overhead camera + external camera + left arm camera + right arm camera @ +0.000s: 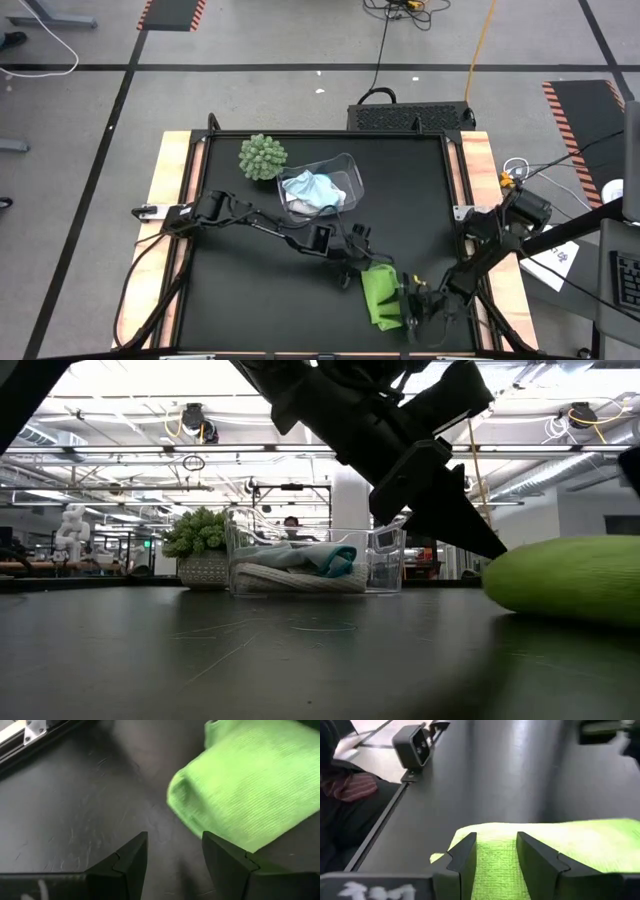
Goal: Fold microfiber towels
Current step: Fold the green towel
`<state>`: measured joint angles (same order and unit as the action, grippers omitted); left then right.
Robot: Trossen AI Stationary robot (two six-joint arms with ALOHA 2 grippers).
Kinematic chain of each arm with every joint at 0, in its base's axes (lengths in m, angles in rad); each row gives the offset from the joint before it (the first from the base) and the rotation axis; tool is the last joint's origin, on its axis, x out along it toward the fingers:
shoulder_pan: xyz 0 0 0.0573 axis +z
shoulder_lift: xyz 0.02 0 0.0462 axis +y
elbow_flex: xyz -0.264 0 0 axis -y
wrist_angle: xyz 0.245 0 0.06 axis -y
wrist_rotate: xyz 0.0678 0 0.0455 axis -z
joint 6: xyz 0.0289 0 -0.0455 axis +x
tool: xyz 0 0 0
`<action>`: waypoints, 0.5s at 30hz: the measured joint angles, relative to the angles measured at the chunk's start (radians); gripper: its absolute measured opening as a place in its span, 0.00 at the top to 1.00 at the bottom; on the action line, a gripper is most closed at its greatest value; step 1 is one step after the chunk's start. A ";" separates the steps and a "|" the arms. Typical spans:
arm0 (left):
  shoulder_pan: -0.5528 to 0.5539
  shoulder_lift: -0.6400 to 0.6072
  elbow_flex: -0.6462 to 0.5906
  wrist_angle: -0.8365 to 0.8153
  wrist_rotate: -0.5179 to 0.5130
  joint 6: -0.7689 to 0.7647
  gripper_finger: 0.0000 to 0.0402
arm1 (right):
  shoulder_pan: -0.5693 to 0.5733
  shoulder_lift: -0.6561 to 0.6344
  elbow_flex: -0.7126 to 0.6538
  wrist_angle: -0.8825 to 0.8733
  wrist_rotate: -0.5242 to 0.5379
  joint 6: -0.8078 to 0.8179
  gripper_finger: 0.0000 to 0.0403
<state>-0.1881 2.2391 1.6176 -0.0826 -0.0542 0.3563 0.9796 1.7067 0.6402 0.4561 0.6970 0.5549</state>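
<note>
The lime green towel [379, 296] lies folded on the black table near its front edge, and it bulks up at the right of the low view [570, 575]. My left gripper [174, 854] is open, slanting down just behind the towel's far end [240, 785], with bare table between its fingers. My right gripper [496, 851] is open and comes in low from the table's right, its fingers over the towel's right side [495, 865]. The white and light blue towels [312, 190] lie bunched in the clear bin [345, 170]. My right gripper's fingers [465, 855] stand over the green towel's edge [470, 831], with towel showing in the gap between them. I cannot tell whether they touch it. The towel lies folded on the table.
The green spiky ball plant [262, 157] stands at the far left beside the bin. A small camera [415, 745] is mounted on the table's front edge. Bare black table lies to the left and in the middle. Wooden rails [170, 190] border the table's sides.
</note>
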 joint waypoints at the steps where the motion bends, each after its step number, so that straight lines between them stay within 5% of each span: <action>1: 0.002 0.000 0.000 0.000 0.000 -0.003 0.53 | 0.006 0.018 0.015 -0.004 0.009 -0.010 0.68; 10: -0.004 0.000 0.000 0.004 0.000 -0.015 0.53 | 0.024 0.117 0.041 -0.096 0.025 0.092 0.68; 15: -0.014 0.000 0.000 -0.005 0.001 0.015 0.53 | 0.025 0.109 0.038 -0.049 0.039 -0.015 0.68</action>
<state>-0.2018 2.2391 1.6176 -0.0880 -0.0536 0.3715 1.0042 1.8157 0.6787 0.4071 0.7358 0.5396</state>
